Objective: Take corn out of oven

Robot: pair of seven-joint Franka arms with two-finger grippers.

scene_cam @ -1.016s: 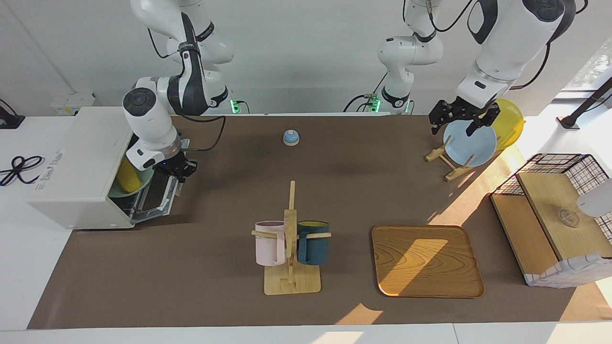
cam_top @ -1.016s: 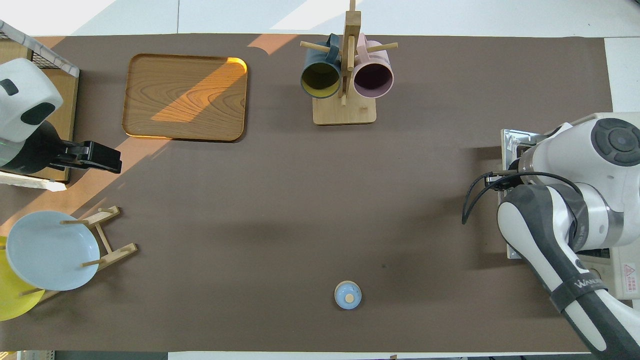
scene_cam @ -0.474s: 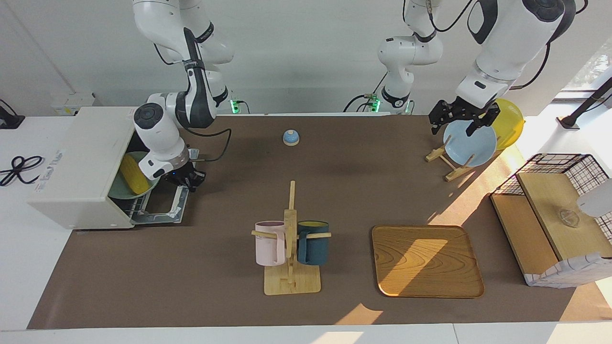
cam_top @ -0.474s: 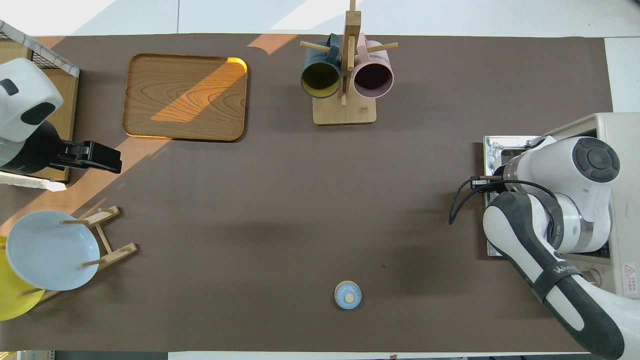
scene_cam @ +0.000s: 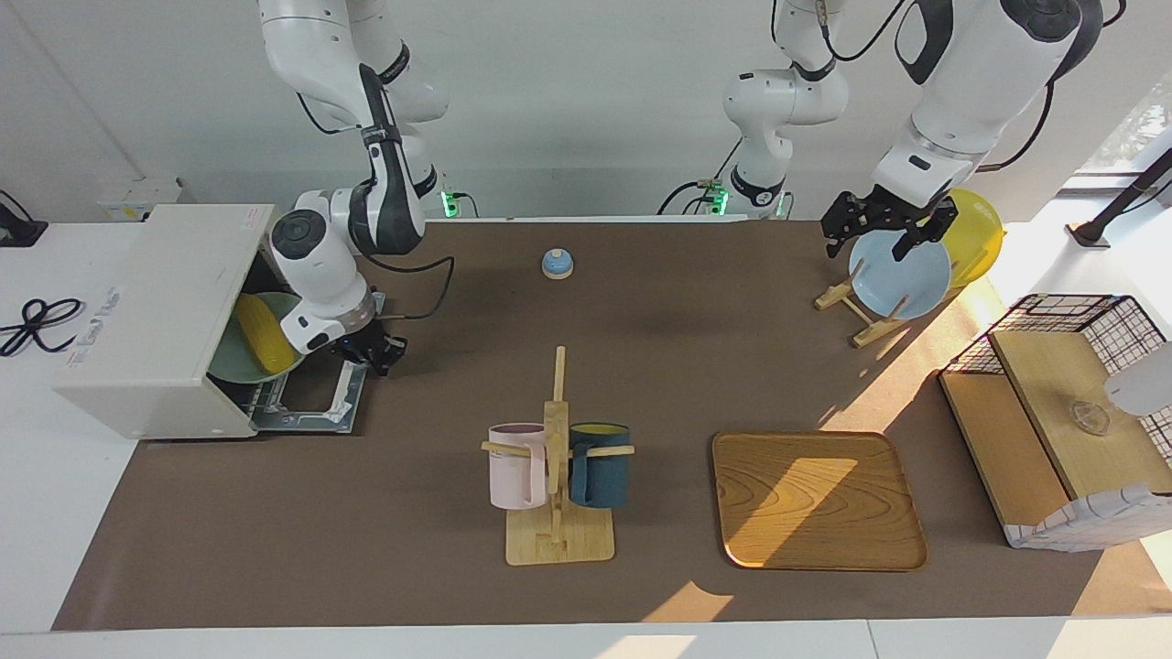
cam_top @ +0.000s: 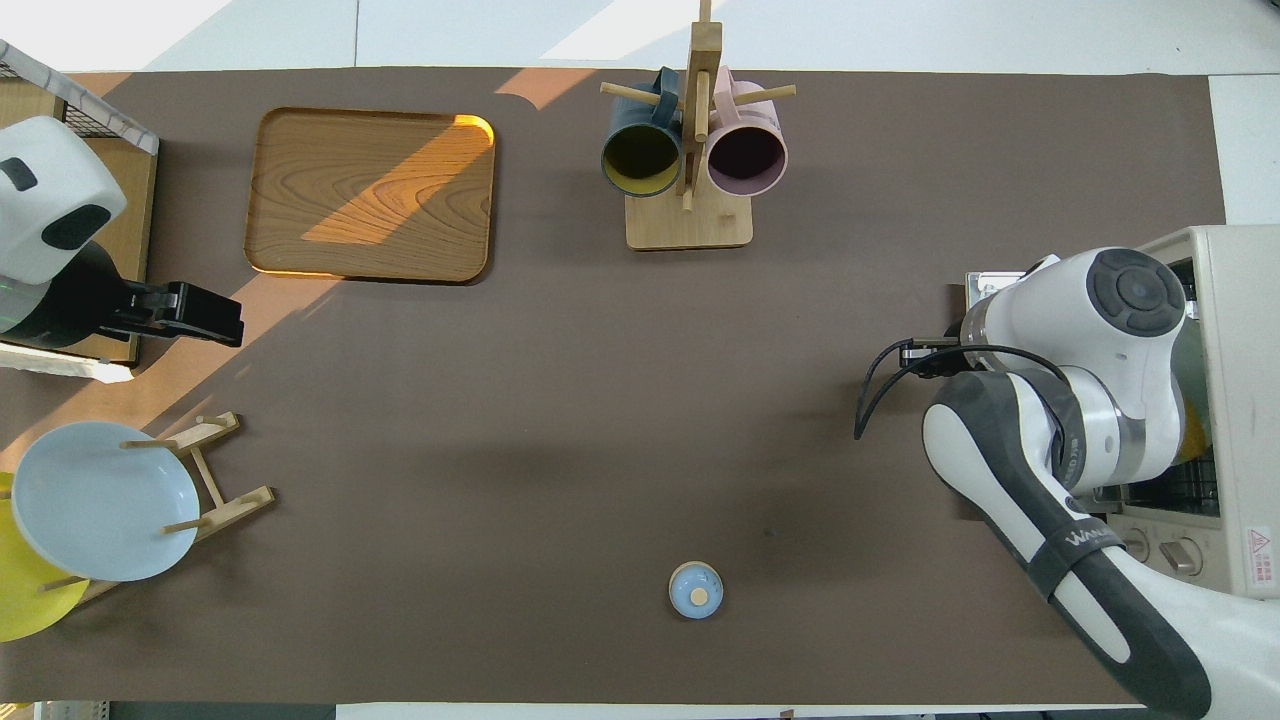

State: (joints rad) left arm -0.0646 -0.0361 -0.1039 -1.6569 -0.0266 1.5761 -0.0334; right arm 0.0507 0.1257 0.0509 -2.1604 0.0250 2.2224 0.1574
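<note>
The white oven (scene_cam: 156, 311) stands at the right arm's end of the table, its door (scene_cam: 311, 403) lying open and flat. The yellow corn (scene_cam: 261, 331) rests on a green plate (scene_cam: 233, 368) inside the oven. My right gripper (scene_cam: 371, 351) is low at the outer edge of the open door, near the middle of that edge. In the overhead view the right arm covers most of the oven (cam_top: 1240, 400), and only a sliver of the corn (cam_top: 1195, 440) shows. My left gripper (scene_cam: 884, 233) waits, open and empty, high above the table beside the blue plate (scene_cam: 902, 275).
A mug rack (scene_cam: 556, 458) with a pink and a dark blue mug stands mid-table. A wooden tray (scene_cam: 815, 499) lies beside it. A small blue bell (scene_cam: 557, 264) sits near the robots. A yellow plate (scene_cam: 975, 233) and a wire basket (scene_cam: 1071, 403) are at the left arm's end.
The oven door has swung from half open down to flat. My right gripper has moved with its edge away from the oven, toward the middle of the table. The left arm has not moved.
</note>
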